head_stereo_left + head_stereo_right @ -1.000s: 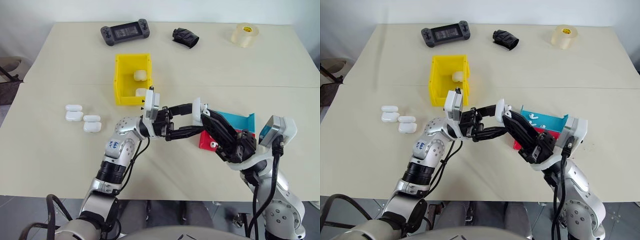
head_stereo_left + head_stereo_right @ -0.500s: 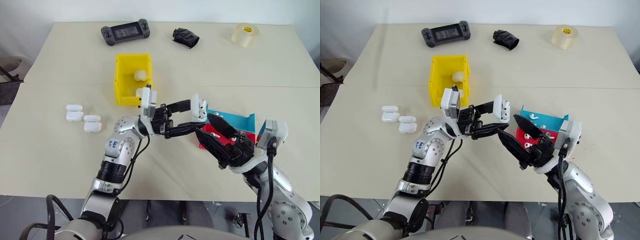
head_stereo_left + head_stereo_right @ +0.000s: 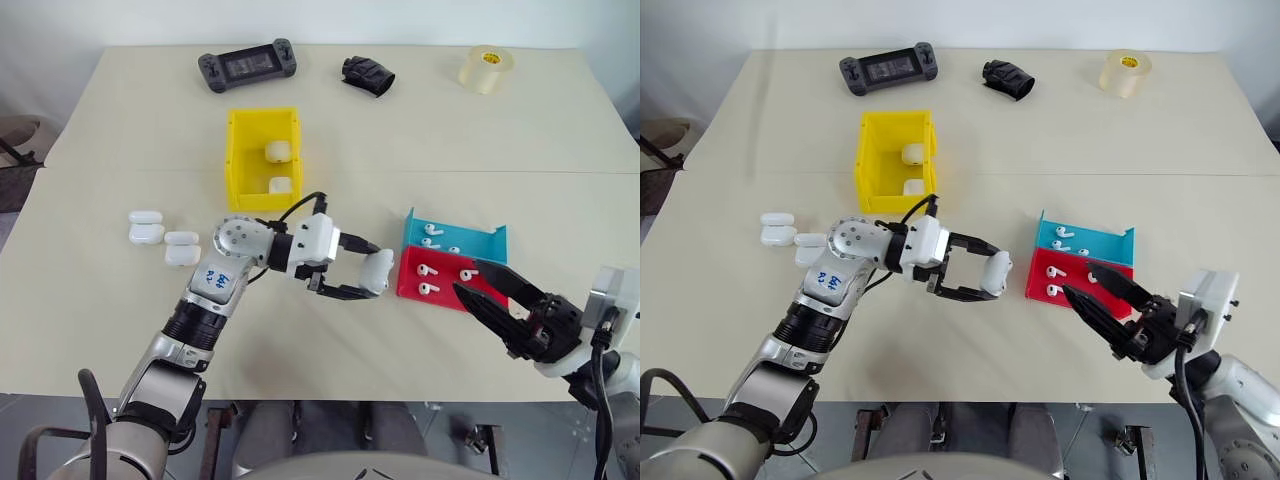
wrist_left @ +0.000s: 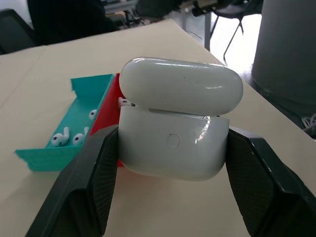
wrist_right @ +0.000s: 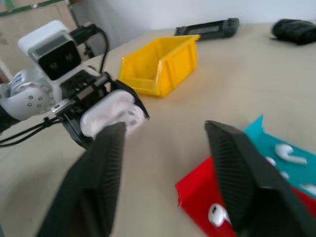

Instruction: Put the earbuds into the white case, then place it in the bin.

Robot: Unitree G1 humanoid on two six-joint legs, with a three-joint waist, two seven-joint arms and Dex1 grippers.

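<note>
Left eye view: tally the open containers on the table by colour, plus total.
Yellow rectangular plastic bin: 1
Red shallow plastic tray: 1
Blue shallow plastic tray: 1
Total: 3

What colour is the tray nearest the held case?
Red tray, clearest in the left eye view.

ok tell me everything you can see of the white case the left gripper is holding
The small glossy white rounded plastic case is clamped across its lower body between the left gripper's two black fingers, held above the beige table beside the shallow red tray. Its hinged lid sits wide open, folded back on the hinge. A small round button marks the body's face. Only the fingers touch it.
</note>
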